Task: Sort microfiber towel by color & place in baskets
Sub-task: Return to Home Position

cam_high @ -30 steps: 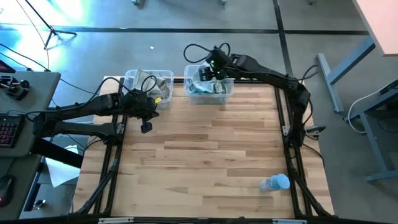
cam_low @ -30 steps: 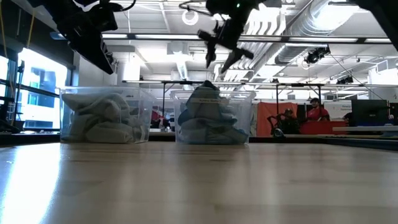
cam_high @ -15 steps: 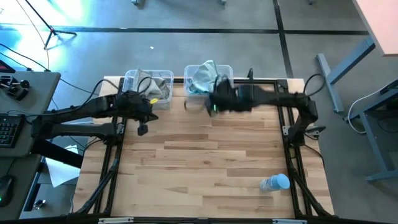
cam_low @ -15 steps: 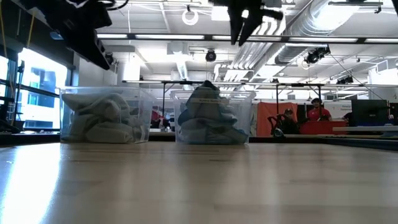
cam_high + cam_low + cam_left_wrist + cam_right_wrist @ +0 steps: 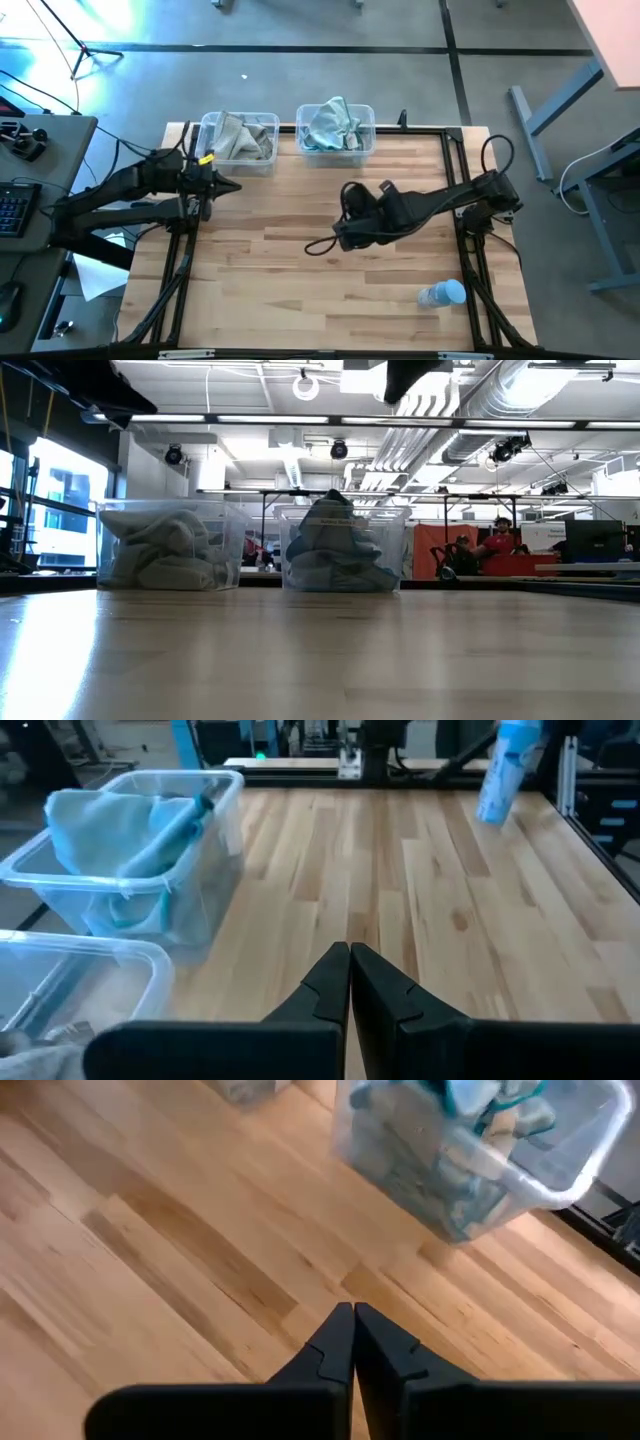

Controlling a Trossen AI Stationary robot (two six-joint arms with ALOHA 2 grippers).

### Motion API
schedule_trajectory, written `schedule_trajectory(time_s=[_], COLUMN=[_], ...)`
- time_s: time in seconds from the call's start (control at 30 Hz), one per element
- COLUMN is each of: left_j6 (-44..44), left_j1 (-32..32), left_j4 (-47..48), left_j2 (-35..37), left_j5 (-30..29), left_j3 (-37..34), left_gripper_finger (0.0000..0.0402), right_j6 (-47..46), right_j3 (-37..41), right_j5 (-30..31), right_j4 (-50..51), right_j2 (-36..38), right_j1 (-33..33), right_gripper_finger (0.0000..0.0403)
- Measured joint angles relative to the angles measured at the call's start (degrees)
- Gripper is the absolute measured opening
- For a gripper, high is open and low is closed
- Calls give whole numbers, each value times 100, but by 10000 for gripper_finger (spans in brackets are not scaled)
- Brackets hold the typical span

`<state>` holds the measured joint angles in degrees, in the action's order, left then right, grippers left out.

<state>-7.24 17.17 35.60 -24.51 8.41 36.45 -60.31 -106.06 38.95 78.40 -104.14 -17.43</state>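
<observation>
Two clear baskets stand at the table's far edge. The left basket (image 5: 240, 140) holds grey-beige microfiber towels (image 5: 165, 550). The right basket (image 5: 335, 128) holds pale blue-teal towels (image 5: 470, 1140), piled above its rim. My left gripper (image 5: 230, 187) is shut and empty. It hovers at the table's left edge, just in front of the left basket. My right gripper (image 5: 312, 248) is shut and empty over the middle of the table, well in front of the right basket. Both sets of fingertips show pressed together in the wrist views (image 5: 350, 960) (image 5: 353, 1320).
A small bluish plastic bottle (image 5: 442, 293) lies near the table's right front corner. Bare wood (image 5: 300, 300) stretches across the middle and front. Black frame rails run along the table's left and right edges. People sit in the room beyond, in the low view (image 5: 490, 545).
My right gripper has left the space above the right basket and swung toward the table's middle and near side, shutting on the way with nothing in it. The teal towels stay heaped in the basket. My left gripper has drawn back toward the table's left edge.
</observation>
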Motion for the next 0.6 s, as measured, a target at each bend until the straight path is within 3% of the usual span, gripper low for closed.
schedule_trajectory(time_s=[0.17, 0.4, 0.6], left_j6=[39, 906, 1841], left_j1=[-2, -39, -413], left_j4=[-127, -1299, -2420], left_j2=[107, 161, 552], left_j5=[194, 719, 492], left_j3=[-236, -1065, -1889], left_gripper_finger=[0, 0, 0], right_j6=[734, 1833, 2149], right_j3=[1020, 2327, 2723], right_j5=[-575, -1766, -2489], right_j4=[-1382, -3711, -4088], right_j2=[9, 34, 75], right_j1=[191, 583, 865], right_gripper_finger=[1, 0, 0])
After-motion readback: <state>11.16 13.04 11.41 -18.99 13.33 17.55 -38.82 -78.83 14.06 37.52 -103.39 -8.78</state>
